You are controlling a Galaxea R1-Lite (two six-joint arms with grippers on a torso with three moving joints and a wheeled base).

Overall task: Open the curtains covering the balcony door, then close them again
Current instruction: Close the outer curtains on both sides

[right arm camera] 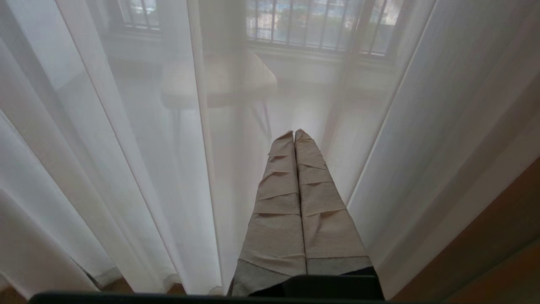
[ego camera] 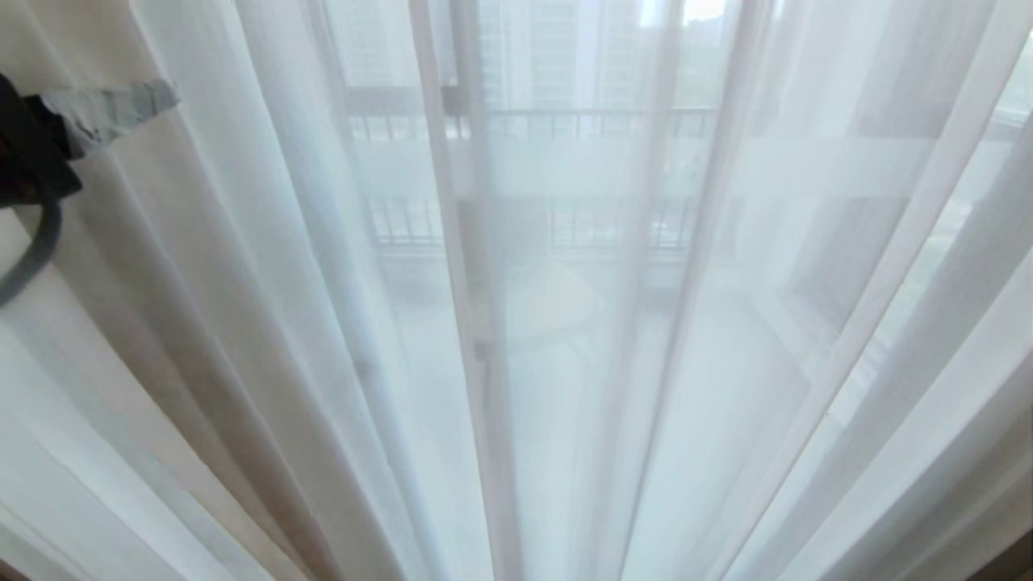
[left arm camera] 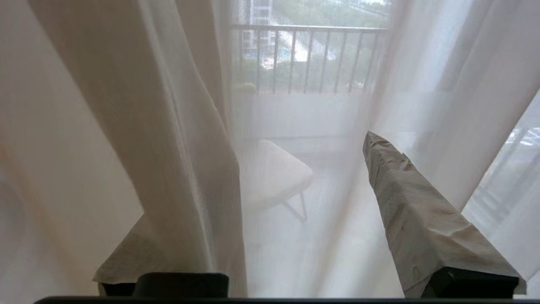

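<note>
sheer curtains (ego camera: 565,363) drawn, left pincer (left arm camera: 270,236) spread around a fold

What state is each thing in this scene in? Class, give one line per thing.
Sheer curtain: drawn across, hanging in folds.
Fold of the sheer curtain: hanging between the left end effector's fingers.
Left end effector: open, gripping nothing.
Right end effector: shut, empty.
Balcony door: hidden behind the sheer.
</note>
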